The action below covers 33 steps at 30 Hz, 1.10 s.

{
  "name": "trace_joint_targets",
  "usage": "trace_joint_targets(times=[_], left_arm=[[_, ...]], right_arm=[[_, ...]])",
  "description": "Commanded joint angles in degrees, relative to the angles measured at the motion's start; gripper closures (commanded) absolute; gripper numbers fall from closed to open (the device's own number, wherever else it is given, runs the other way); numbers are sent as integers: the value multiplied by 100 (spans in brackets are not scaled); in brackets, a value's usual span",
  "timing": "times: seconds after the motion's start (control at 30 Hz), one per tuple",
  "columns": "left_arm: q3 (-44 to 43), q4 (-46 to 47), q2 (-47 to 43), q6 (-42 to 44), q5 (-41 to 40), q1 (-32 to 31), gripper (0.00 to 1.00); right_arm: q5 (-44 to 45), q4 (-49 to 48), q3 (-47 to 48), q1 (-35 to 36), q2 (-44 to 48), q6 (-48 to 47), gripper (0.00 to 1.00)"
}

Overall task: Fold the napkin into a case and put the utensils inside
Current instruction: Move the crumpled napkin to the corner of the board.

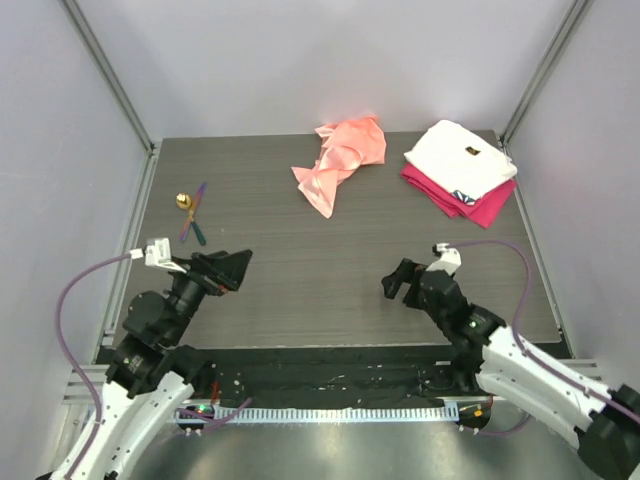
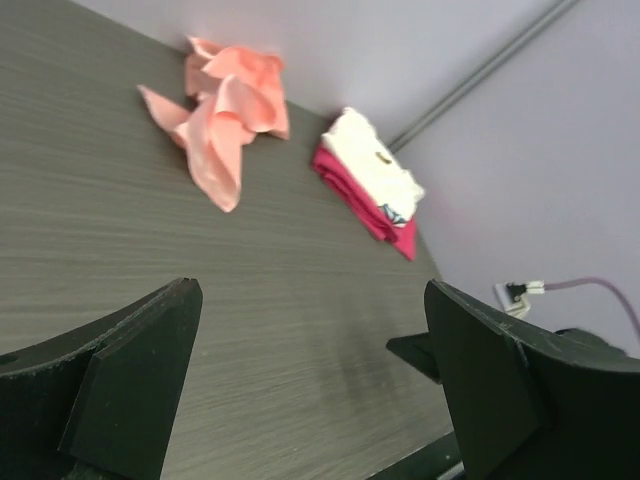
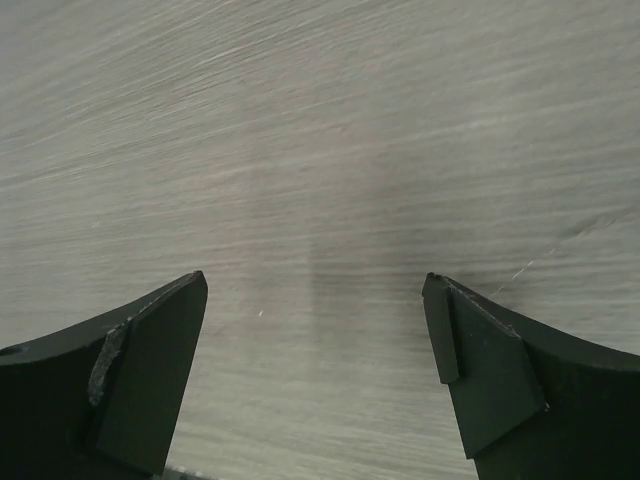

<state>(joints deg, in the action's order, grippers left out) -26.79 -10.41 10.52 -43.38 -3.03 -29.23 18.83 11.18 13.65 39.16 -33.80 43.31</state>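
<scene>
Dark, wood-grained surface (image 1: 320, 300), boxed in by pale grey walls (image 1: 300, 60). At the far middle, salmon-pink napkin (image 1: 342, 158), crumpled and bunched, unfolded into no shape, one pointed end trailing toward the near side. In the far right corner, folded white cloth (image 1: 460, 158) stacked on folded magenta cloth (image 1: 478, 207), well apart from the napkin. Toward the far left, utensils (image 1: 190, 212) lying together in a small crossed cluster: gold round bowl at the far end, purple and green handles fanning nearward, well apart from the napkin.

Left fingers (image 2: 140, 390) spread wide and empty, at the near left, aimed toward the middle, napkin and cloth stack showing ahead between them. Right fingers (image 3: 490, 370) likewise spread wide and empty, over bare wood grain at the near right.
</scene>
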Motion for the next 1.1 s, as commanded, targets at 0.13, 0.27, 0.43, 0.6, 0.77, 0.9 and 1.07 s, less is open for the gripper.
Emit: trace_joint_targets(times=[0.13, 0.27, 0.43, 0.6, 0.77, 0.9, 1.07], left_arm=[[-1127, -1982, 196, 164, -682, 14, 0], [-864, -1692, -383, -179, -550, 14, 0], [-986, -2271, -88, -488, -524, 14, 0], [-1347, -2913, 660, -417, -252, 14, 2], [-1093, -2861, 864, -821, -5, -3, 5], [-916, -2615, 872, -1199, -48, -3, 7], [-942, -2334, 1056, -1489, -540, -3, 11]], right_arm=[[815, -344, 2491, -83, -3130, -1060, 0], [683, -380, 3642, -268, -4624, -1228, 0], [395, -178, 5277, -391, -6435, -1360, 0], [-326, -90, 6700, -672, -7745, -1167, 10], [-766, -90, 7712, -883, -8826, -1149, 22], [-881, -63, 8206, -919, -9319, -1176, 30], [-1162, -11, 8409, -927, -9602, -1123, 73]])
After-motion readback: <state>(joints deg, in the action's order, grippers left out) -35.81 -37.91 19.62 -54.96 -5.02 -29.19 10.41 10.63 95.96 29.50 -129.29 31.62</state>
